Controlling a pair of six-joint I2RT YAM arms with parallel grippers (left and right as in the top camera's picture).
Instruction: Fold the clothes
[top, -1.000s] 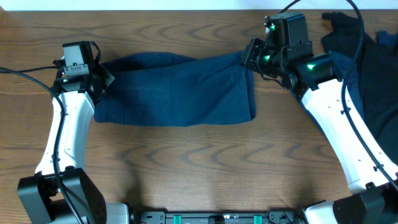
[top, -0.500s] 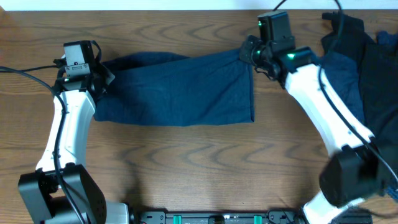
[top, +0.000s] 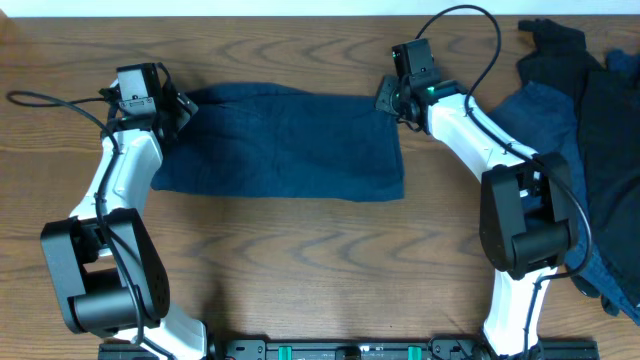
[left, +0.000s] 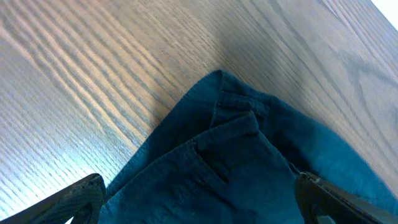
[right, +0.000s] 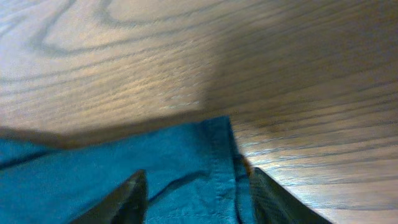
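One of the clothes, a dark blue garment (top: 280, 145), lies folded into a long flat band across the far half of the table. My left gripper (top: 183, 105) is at its far left corner. In the left wrist view the left gripper (left: 202, 205) is open wide, and the cloth (left: 236, 155) with its seams lies loose under the jaws. My right gripper (top: 385, 97) is at the far right corner. In the right wrist view the right gripper (right: 199, 202) is open, with the hemmed edge of the cloth (right: 168, 162) lying loose between the fingers.
More clothes lie heaped in a dark blue pile (top: 590, 120) at the right edge of the wooden table (top: 320, 270), behind the right arm. Cables trail from both wrists. The arm bases stand at the near edge.
Both grippers have gone from shut to open and let go of the garment's far corners. The right arm came down toward the table. The cloth now rests flat.
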